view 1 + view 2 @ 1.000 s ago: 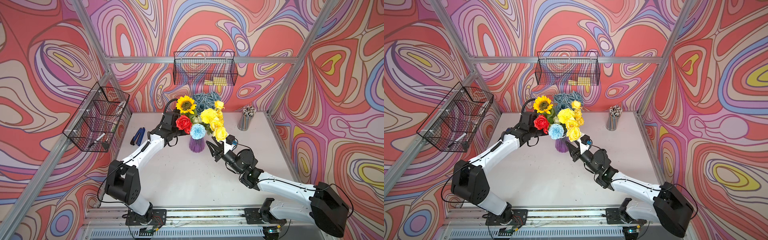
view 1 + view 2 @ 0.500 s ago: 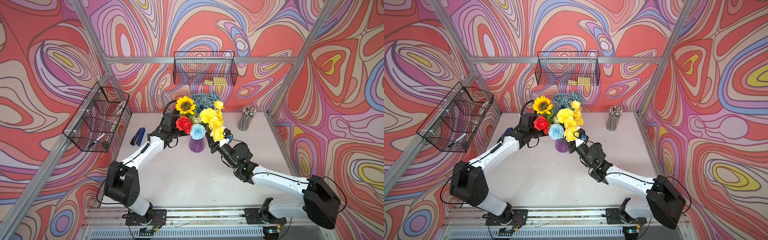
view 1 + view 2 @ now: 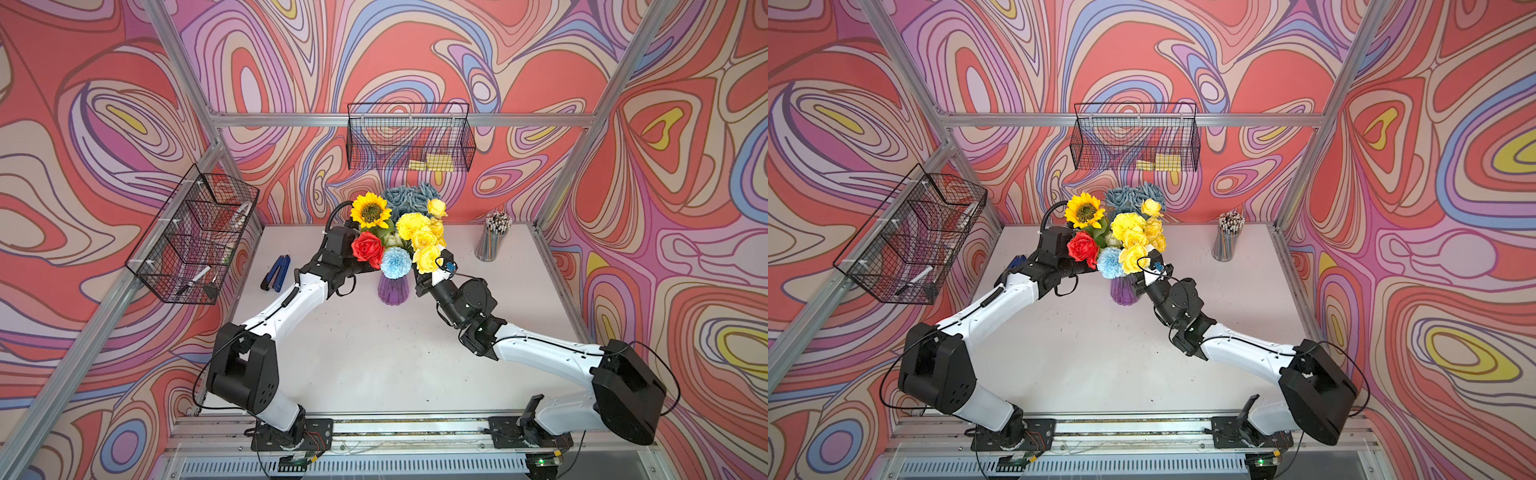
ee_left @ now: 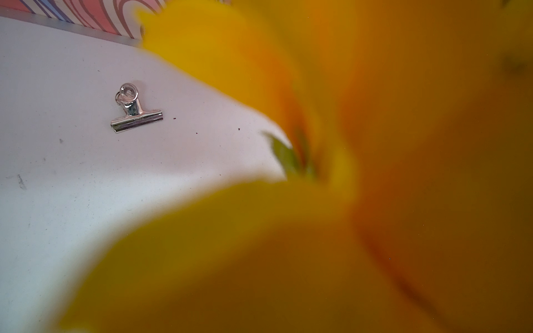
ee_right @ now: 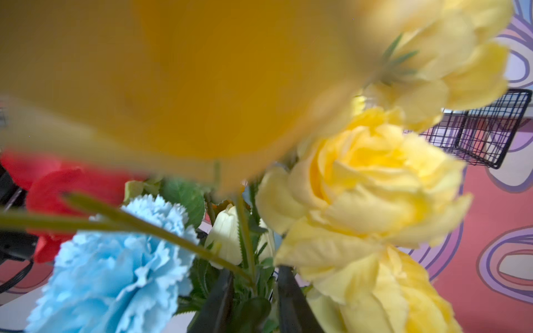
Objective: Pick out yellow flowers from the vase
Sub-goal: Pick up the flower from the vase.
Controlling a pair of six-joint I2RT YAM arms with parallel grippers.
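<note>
Right hand [image 5: 255, 271], part-spread, straddles 1 green stem [image 5: 245, 230] beneath ruffled yellow roses [image 5: 366, 178] for extraction; left hand [image 3: 368, 270]: cannot tell.

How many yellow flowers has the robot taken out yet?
Done: nothing yet. No yellow flowers show on the table; they all stand in the vase. In hand: the right gripper reaches in, a green stem between its open fingers. Left: pulling out every yellow one.
</note>
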